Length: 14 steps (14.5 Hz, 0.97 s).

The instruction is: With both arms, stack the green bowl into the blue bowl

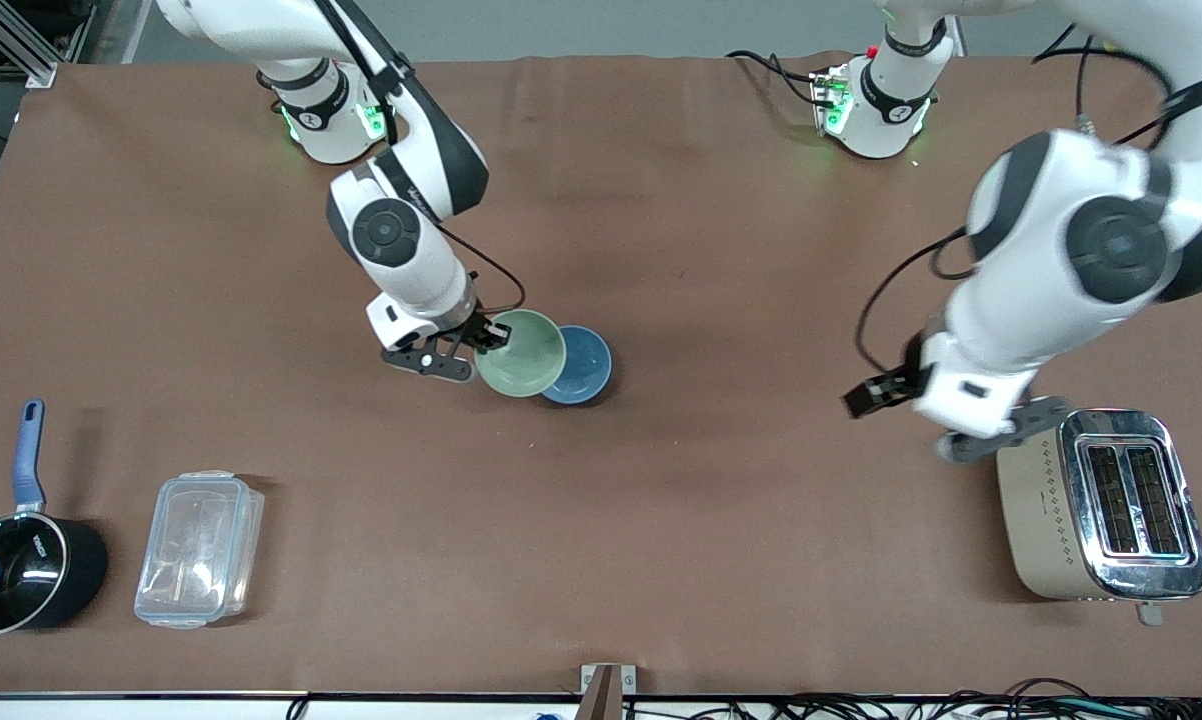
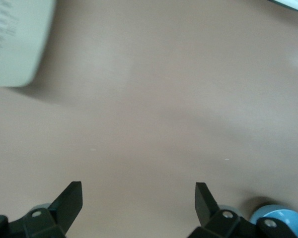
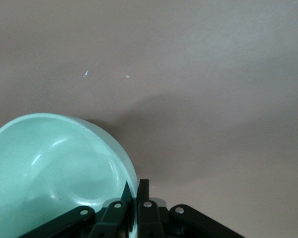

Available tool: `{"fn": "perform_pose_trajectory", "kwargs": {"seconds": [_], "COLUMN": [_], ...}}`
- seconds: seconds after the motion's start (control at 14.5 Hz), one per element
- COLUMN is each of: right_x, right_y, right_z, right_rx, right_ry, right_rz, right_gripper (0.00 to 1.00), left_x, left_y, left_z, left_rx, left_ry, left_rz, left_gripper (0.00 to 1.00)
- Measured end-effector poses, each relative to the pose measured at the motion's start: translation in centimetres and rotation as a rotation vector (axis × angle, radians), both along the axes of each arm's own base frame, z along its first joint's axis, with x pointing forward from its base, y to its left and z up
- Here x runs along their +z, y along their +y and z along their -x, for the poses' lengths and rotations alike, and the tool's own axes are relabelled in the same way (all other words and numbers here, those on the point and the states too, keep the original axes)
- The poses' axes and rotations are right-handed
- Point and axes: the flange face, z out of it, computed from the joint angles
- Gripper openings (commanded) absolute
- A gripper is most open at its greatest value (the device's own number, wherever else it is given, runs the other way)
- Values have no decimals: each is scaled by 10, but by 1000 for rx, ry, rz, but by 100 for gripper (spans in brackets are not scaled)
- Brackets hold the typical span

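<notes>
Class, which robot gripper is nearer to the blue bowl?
Right. The right gripper holds the green bowl over the blue bowl; the left gripper is moving, open, near the toaster.

no readable text, labels or numbers

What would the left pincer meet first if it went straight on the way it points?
Probably bare table: the open left pincer faces brown tabletop, nothing between its tips. The toaster sits off to one side of that line; depth is unclear.

Likely a lab: aluminium framing (image 1: 21, 45), trailing cables (image 1: 961, 700).
</notes>
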Motion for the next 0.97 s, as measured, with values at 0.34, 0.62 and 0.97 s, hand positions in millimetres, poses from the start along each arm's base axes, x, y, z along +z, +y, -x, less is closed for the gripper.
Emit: {"fn": "perform_pose_trajectory", "kwargs": {"seconds": [0.34,0.62,0.97], "right_x": [-23,-31,-42], "right_y": [32,40,41], "right_z": [13,16,14], "right_rx": [-33,-28,-33], "right_ry": [-15,-7,-11], "right_rz": [-36,-40,-47], "right_gripper": [0,1,7], "left_x": [63,91,94], "left_y": [52,70,91], "left_z": [26,44,54], "left_rx": [-96,-195,-251], "left_ry": [-2,-6,3], "left_rz": [-42,-64,-80], "left_gripper": [100,100,100]}}
